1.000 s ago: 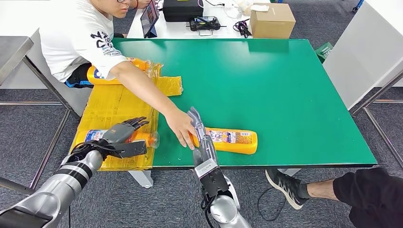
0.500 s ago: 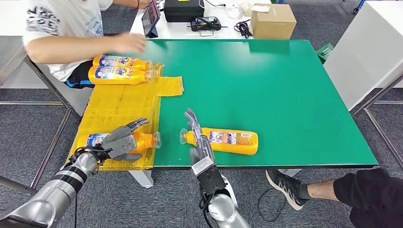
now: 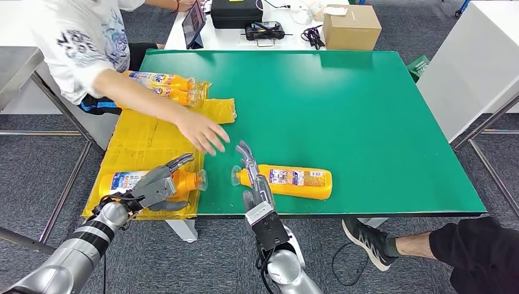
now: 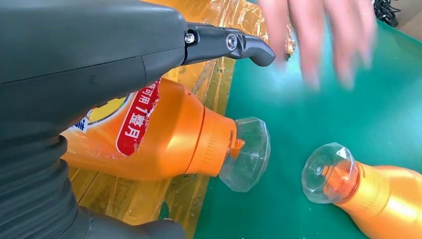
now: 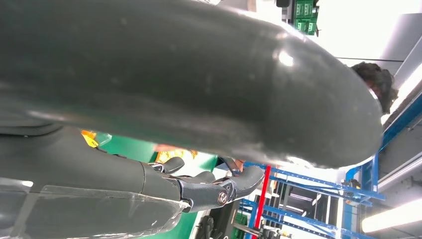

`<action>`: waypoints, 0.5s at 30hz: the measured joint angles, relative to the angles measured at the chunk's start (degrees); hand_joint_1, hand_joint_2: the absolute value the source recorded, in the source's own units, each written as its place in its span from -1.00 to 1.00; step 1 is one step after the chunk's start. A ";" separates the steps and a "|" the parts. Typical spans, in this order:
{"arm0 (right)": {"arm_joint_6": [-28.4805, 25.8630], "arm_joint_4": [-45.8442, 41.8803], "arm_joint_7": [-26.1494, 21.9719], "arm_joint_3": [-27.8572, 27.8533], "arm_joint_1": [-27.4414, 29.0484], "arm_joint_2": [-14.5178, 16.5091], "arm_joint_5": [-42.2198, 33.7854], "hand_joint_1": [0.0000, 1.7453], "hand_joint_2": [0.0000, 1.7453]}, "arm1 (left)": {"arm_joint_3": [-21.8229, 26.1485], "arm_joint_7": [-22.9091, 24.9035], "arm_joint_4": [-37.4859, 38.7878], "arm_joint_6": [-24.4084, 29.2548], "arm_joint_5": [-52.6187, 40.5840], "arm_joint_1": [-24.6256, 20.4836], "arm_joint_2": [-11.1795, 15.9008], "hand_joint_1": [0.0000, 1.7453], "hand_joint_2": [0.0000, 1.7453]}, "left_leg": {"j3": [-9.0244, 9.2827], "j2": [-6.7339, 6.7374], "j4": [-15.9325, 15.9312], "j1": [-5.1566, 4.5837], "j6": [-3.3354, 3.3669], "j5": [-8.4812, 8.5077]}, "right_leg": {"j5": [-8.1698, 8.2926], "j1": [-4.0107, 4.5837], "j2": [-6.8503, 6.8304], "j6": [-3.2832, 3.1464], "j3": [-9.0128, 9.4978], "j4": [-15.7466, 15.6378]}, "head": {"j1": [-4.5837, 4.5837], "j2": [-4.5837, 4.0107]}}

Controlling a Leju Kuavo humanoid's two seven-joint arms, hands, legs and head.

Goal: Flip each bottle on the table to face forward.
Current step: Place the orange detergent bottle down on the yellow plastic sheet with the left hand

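Bottle [image 4: 164,134] under left robot hand [image 3: 158,185] shows red label.

Bright, even light; person's hand [image 4: 318,35] motion-blurred (window glare behind).

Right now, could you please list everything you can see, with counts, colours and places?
Table: one, green top, in front of the robot.
Bottles: four, orange with clear caps, all lying down; one on the green top near the front edge, one under the left hand on the yellow sheet, two side by side at the far left.
Yellow sheet: one, along the table's left side.
Cardboard box: one, brown, on the white desk behind.
Black case: one, on that desk.
Person: one, white shirt, hand reaching over the table's left part.
Shoe: one, dark, below the front edge.
Left hand: resting on the near-left bottle.
Right hand: fingers spread, raised well above table height.
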 joint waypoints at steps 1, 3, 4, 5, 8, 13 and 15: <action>0.01 0.02 0.00 0.00 0.00 0.00 0.00 -1.00 -1.00 | 0.00 0.00 -0.05 0.01 0.00 0.03 0.00 -1.00 1.00 | 0.00 0.00 0.00 0.00 0.00 0.00 | 0.00 0.00 0.00 0.00 0.00 0.00 | 0.01 0.00; 0.01 0.11 0.01 0.00 -0.02 0.00 0.00 -1.00 -1.00 | 0.07 -0.03 -0.15 0.64 0.00 0.18 -0.04 -1.00 1.00 | 0.00 0.00 0.00 0.00 0.00 0.00 | 0.00 0.00 0.00 0.00 0.00 0.00 | 0.01 0.00; -0.01 0.17 0.03 0.00 -0.02 0.01 0.00 -1.00 -1.00 | 0.26 -0.04 -0.25 1.68 -0.09 0.35 -0.16 -1.00 1.00 | 0.01 0.01 0.00 0.00 0.00 0.00 | 0.00 0.00 0.01 0.00 -0.01 0.00 | 0.01 0.00; -0.03 0.22 0.09 -0.01 -0.03 0.01 0.01 -1.00 -1.00 | 0.63 0.00 -0.46 3.78 -0.51 0.63 -0.47 -1.00 1.00 | 0.01 0.02 0.00 -0.01 0.00 0.00 | 0.00 -0.01 0.01 0.00 -0.03 0.00 | 0.01 0.00; -0.20 0.26 0.37 -0.05 0.04 0.02 0.15 -1.00 -1.00 | 3.02 1.67 -2.24 17.86 -4.37 2.37 -2.89 -1.00 1.00 | -0.03 0.03 0.02 -0.02 0.00 0.00 | 0.01 -0.02 0.01 0.01 -0.09 -0.02 | 0.00 0.00; -0.76 0.31 1.41 0.05 0.10 0.02 1.22 -1.00 -1.00 | 8.93 4.37 -8.77 47.29 -13.01 5.54 -9.12 -1.00 1.00 | -0.13 0.02 0.03 -0.04 0.01 -0.01 | 0.02 -0.04 0.01 0.03 -0.12 -0.02 | 0.01 0.00; -1.32 0.48 1.65 0.21 0.09 0.01 1.60 -1.00 -1.00 | 11.35 2.55 -11.59 51.07 -10.55 6.83 -11.46 -1.00 1.00 | -0.13 0.04 0.03 -0.05 0.02 -0.03 | 0.02 -0.05 0.02 0.03 -0.15 -0.04 | -0.01 0.00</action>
